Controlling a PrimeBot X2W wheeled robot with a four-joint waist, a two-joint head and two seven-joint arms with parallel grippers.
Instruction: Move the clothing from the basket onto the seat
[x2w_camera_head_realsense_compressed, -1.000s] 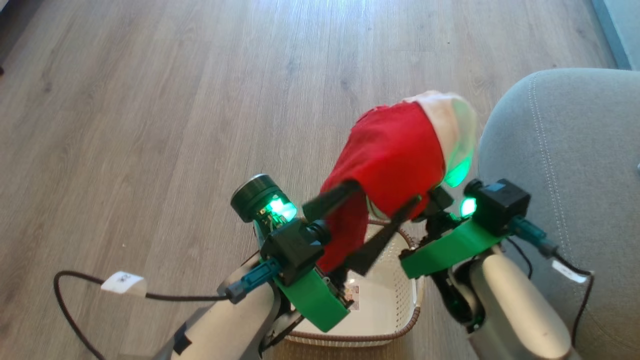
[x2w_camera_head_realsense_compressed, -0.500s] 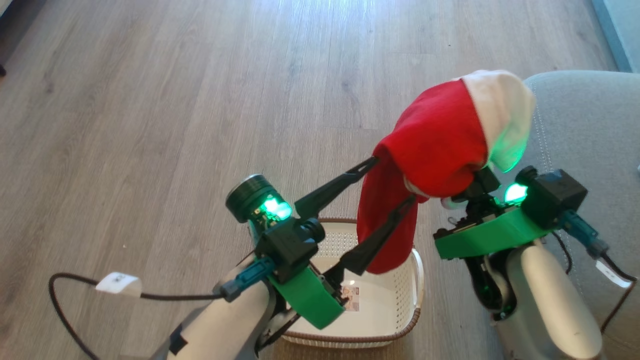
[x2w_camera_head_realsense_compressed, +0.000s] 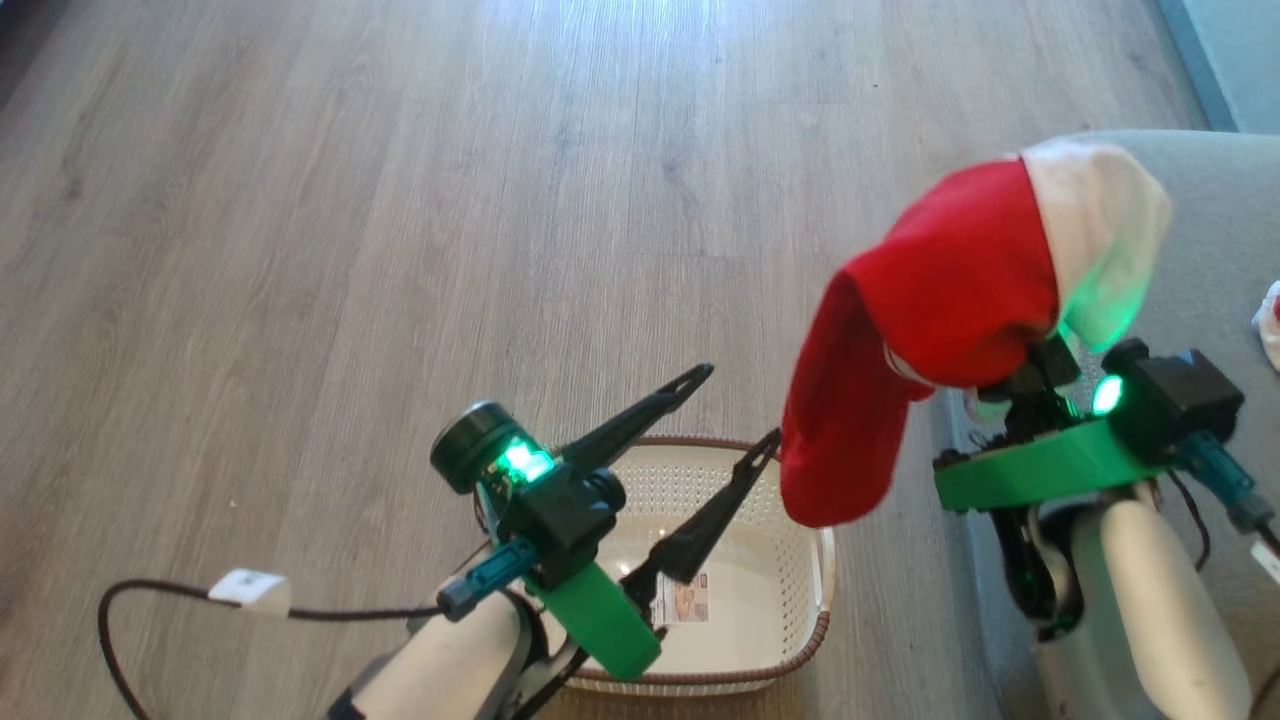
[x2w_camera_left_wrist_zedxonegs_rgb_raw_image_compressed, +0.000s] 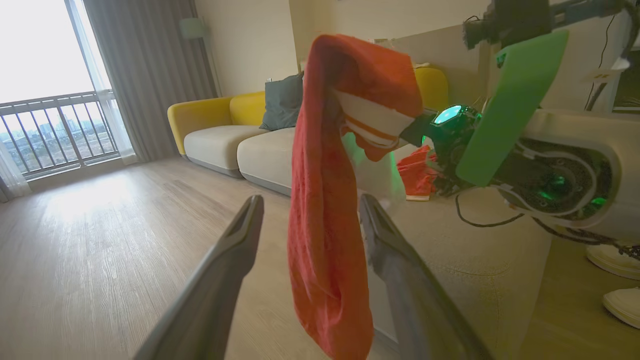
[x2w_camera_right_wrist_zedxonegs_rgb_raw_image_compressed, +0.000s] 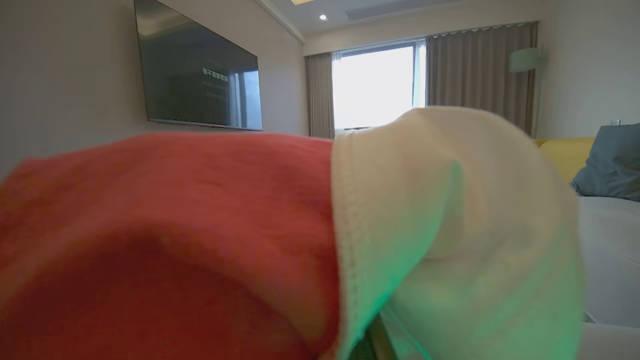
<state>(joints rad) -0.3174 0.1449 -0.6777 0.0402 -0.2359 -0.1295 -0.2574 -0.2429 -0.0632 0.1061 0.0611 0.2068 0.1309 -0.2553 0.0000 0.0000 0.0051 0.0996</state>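
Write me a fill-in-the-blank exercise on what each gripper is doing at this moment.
The left gripper, above the cream perforated plastic basket, has its jaws ___.
The right gripper is shut on a red fabric garment whose trim is ___.
The grey upholstered seat lies on the robot's ___ side.
Missing words: open; white; right.

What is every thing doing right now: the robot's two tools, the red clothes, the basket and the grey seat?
left tool: open, empty, above the basket.
right tool: shut on the red garment, fingers hidden under it.
red garment: draped over the right tool, hanging in the air.
basket: upright on the floor, no clothing where its inside shows.
seat: has a second red garment lying on it.
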